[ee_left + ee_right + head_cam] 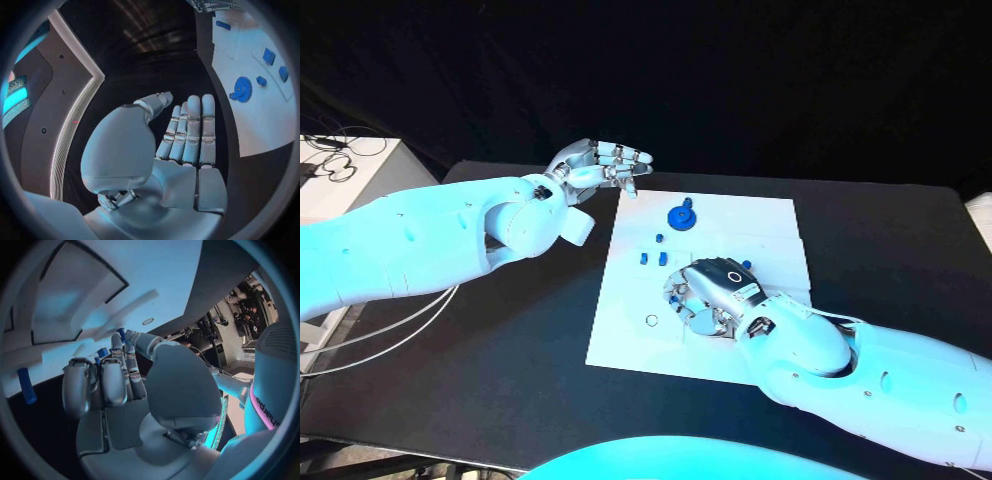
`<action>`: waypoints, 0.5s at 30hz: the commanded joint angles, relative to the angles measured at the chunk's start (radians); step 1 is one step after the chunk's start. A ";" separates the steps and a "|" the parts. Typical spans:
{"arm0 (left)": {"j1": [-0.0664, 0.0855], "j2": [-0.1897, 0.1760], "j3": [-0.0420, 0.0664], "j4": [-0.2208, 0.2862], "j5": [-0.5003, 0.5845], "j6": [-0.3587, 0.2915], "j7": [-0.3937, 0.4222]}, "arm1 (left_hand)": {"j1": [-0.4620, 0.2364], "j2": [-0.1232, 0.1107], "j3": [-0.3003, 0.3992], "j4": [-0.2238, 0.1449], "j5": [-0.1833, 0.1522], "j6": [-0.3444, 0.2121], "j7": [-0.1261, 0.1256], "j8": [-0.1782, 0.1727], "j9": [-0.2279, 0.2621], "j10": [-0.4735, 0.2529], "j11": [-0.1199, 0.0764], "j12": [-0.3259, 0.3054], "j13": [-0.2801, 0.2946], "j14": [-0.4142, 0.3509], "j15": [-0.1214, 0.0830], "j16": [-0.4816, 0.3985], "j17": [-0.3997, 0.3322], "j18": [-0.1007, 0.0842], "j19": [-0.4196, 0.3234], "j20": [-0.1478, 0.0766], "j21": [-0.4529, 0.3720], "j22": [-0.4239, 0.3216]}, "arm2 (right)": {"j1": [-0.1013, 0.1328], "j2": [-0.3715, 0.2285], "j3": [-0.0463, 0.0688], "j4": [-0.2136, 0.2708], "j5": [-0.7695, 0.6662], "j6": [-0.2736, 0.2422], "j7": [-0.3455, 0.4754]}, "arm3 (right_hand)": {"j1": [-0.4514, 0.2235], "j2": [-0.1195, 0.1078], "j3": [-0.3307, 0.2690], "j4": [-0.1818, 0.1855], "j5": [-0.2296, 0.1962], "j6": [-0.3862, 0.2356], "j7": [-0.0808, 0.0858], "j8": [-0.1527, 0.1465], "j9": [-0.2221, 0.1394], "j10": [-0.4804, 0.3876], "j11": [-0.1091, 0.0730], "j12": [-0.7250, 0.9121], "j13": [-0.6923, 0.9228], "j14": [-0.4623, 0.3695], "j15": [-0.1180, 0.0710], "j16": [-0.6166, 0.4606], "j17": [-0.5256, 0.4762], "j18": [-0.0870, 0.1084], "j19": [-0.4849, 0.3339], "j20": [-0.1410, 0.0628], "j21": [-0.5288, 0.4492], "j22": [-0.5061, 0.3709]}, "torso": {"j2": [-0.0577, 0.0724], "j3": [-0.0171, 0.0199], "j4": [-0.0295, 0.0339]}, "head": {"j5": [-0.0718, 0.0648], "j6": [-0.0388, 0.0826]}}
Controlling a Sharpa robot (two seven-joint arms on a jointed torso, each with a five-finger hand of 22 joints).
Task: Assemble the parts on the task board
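R hand [715, 295] sits palm-down on task board [625, 335] centre; head view hides what's beneath, R wrist view shows fingers [117, 375] curled over small blue parts [102, 352], grip unclear. L hand [600, 165] raised off board's far-left corner, fingers [190, 132] straight, empty. Blue gear [681, 217] flat, near far edge.

No text, label, brand or number can be read on the task board [740, 225], the parts or the worktop [884, 250]. Dark lettering runs along a pink band at about four o'clock in the right wrist view, bent but readable as "sharpa".
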 commanded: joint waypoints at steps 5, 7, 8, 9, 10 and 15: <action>0.001 0.001 0.001 0.002 0.005 0.018 -0.001 | -0.001 0.007 -0.005 0.001 0.001 0.006 -0.001 0.005 -0.002 -0.007 0.001 0.003 -0.002 -0.002 0.002 -0.004 -0.002 0.015 0.005 0.001 -0.006 -0.001 | -0.002 0.006 -0.002 -0.006 0.011 0.049 0.013 | -0.013 -0.025 0.004 -0.002 -0.010 -0.030 0.013 -0.025 -0.008 -0.024 -0.008 -0.021 -0.003 0.013 0.020 -0.041 -0.047 0.019 -0.032 0.014 -0.056 -0.005 | 0.000 -0.0006 -0.0003 | 0.000 0.001; 0.001 0.001 0.001 0.002 0.005 0.019 -0.002 | -0.001 0.007 -0.005 0.001 0.001 0.006 -0.001 0.005 -0.002 -0.007 0.001 0.003 -0.002 -0.002 0.002 -0.004 -0.002 0.015 0.005 0.001 -0.006 -0.001 | -0.002 0.007 -0.002 -0.009 0.011 0.061 0.009 | -0.016 -0.030 0.006 -0.002 -0.011 -0.038 0.017 -0.032 -0.010 -0.046 -0.002 -0.022 -0.008 0.002 0.026 -0.055 -0.065 0.024 -0.046 0.018 -0.081 -0.026 | 0.000 -0.0006 -0.0003 | 0.000 0.001; 0.001 0.001 0.001 0.002 0.005 0.019 -0.003 | -0.001 0.007 -0.005 0.001 0.000 0.006 -0.001 0.005 -0.002 -0.008 0.002 0.003 -0.002 -0.003 0.003 -0.004 -0.002 0.014 0.006 0.001 -0.007 -0.002 | -0.002 0.008 -0.002 -0.010 0.011 0.066 0.007 | -0.017 -0.032 0.007 -0.002 -0.012 -0.041 0.018 -0.035 -0.011 -0.054 0.000 -0.019 -0.009 -0.002 0.028 -0.059 -0.071 0.026 -0.051 0.021 -0.090 -0.033 | 0.000 -0.0007 -0.0001 | -0.001 0.001; 0.001 0.001 0.001 0.002 0.006 0.019 -0.003 | -0.001 0.007 -0.005 0.001 0.000 0.006 -0.001 0.005 -0.002 -0.008 0.002 0.003 -0.002 -0.003 0.003 -0.004 -0.002 0.014 0.006 0.001 -0.007 -0.002 | -0.002 0.008 -0.002 -0.011 0.011 0.069 0.006 | -0.018 -0.033 0.008 -0.003 -0.012 -0.043 0.019 -0.037 -0.012 -0.059 0.001 -0.019 -0.010 -0.005 0.029 -0.061 -0.075 0.028 -0.055 0.022 -0.095 -0.037 | 0.000 -0.0007 -0.0001 | -0.001 0.001; 0.001 0.001 0.001 0.003 0.006 0.020 -0.004 | -0.001 0.007 -0.005 0.002 0.000 0.005 -0.001 0.005 -0.002 -0.008 0.002 0.003 -0.002 -0.003 0.003 -0.004 -0.002 0.014 0.006 0.001 -0.008 -0.002 | -0.001 0.009 -0.002 -0.012 0.011 0.074 0.004 | -0.018 -0.035 0.008 -0.003 -0.012 -0.045 0.020 -0.040 -0.013 -0.066 0.003 -0.019 -0.012 -0.008 0.030 -0.066 -0.082 0.030 -0.059 0.024 -0.104 -0.044 | 0.000 -0.0007 -0.0001 | -0.001 0.001; 0.001 0.001 0.001 0.003 0.006 0.021 -0.005 | -0.002 0.007 -0.006 0.002 0.000 0.005 -0.001 0.005 -0.003 -0.009 0.002 0.003 -0.002 -0.005 0.003 -0.006 -0.003 0.014 0.006 0.001 -0.010 -0.004 | -0.001 0.011 -0.003 -0.016 0.011 0.084 -0.002 | -0.020 -0.040 0.009 -0.003 -0.014 -0.053 0.023 -0.047 -0.015 -0.088 0.008 -0.016 -0.016 -0.021 0.035 -0.078 -0.102 0.036 -0.075 0.029 -0.131 -0.065 | 0.000 -0.0007 0.0004 | -0.002 0.001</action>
